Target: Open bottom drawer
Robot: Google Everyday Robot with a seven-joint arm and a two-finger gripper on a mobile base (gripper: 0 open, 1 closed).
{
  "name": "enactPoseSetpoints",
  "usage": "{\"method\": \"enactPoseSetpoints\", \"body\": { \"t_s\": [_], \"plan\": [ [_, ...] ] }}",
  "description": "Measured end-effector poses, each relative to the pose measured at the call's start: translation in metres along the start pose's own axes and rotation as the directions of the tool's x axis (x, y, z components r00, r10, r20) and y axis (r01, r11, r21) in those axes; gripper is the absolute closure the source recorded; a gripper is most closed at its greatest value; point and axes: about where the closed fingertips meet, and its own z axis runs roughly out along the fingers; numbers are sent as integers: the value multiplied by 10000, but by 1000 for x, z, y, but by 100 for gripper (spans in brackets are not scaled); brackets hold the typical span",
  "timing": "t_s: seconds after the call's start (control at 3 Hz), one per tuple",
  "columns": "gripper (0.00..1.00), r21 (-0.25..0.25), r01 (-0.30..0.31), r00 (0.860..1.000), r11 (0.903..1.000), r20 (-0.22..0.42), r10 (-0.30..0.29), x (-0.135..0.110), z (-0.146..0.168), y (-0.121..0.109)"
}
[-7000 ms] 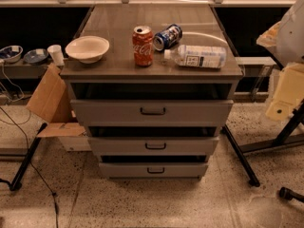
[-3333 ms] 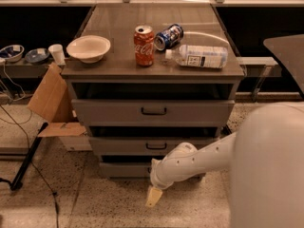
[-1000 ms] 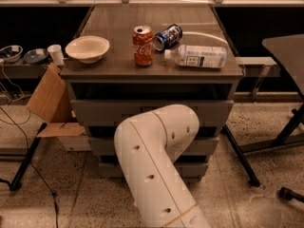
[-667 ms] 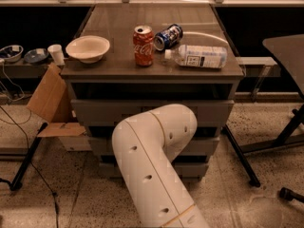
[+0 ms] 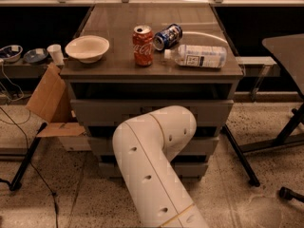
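Note:
The bottom drawer (image 5: 202,169) is the lowest grey front of the three-drawer cabinet. Only its right end and a strip at its left end show. Its handle is hidden behind my white arm (image 5: 152,165), which rises from the bottom of the view and bends in front of the drawers. My gripper is hidden behind the arm's lower part, somewhere before the drawer fronts. The middle drawer (image 5: 207,145) shows only at its ends, the top drawer (image 5: 95,112) over much of its front.
On the cabinet top stand a white bowl (image 5: 87,48) and a red can (image 5: 143,45); a blue can (image 5: 167,36) and a plastic bottle (image 5: 199,56) lie there. A cardboard box (image 5: 47,99) sits at the left. A table leg (image 5: 240,156) stands right.
My arm has swung in from the right and now covers the drawers' middle. In the last second its elbow shifted slightly left. No drawer front has visibly moved.

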Motion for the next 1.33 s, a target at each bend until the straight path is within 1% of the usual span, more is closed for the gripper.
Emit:
{"method": "enactPoseSetpoints", "body": {
  "t_s": [0.33,1.0,1.33],
  "plan": [
    [0,164,-102,9999,9998,-43,102,11,-3,-1],
    [0,479,-426,9991,9979,84,423,37,-9,4],
    [0,693,-393,9991,9968,203,380,39,-12,3]
  ]
}}
